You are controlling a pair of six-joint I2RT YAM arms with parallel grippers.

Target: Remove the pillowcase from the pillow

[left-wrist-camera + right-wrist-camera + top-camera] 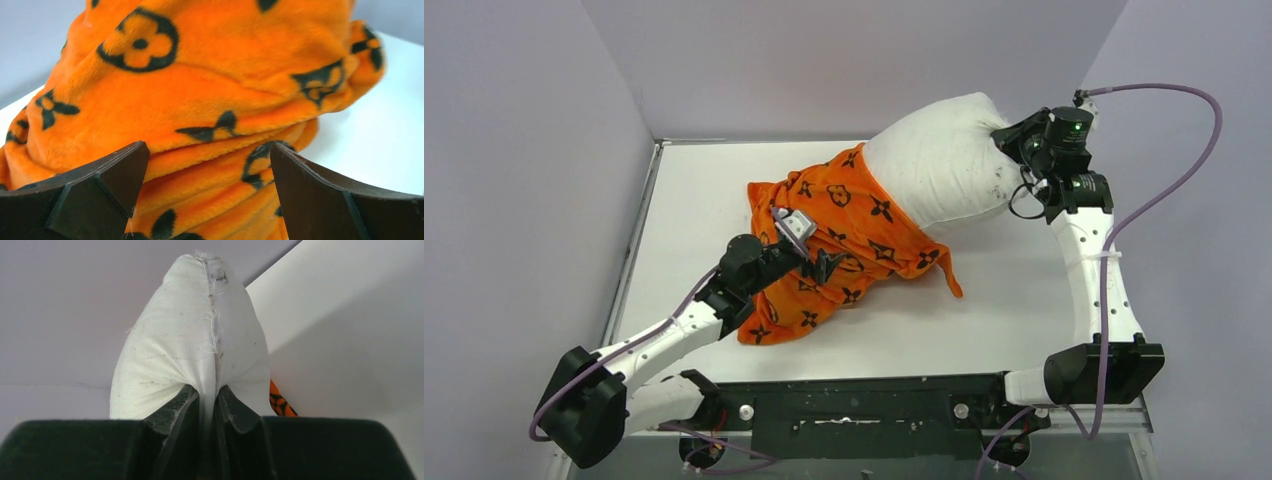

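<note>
We see R gripper (209, 396) pinched tight on pillow (939, 160) seam nr table (1014, 300) far-right corner; L gripper (207, 147) jaws wide apart, holding nothing, at bunched pillowcase (864, 215) mid-table.

Soft, even overhead light keeps the top view bright and sharp, with only thin shadows on the white counter (1004, 300) beside the pillowcase (864, 215). In the wrist views the left gripper (210, 155) and right gripper (209, 405) are dark, underexposed and slightly soft. A broad grey shadow spreads right of the pillow (175, 350).
</note>
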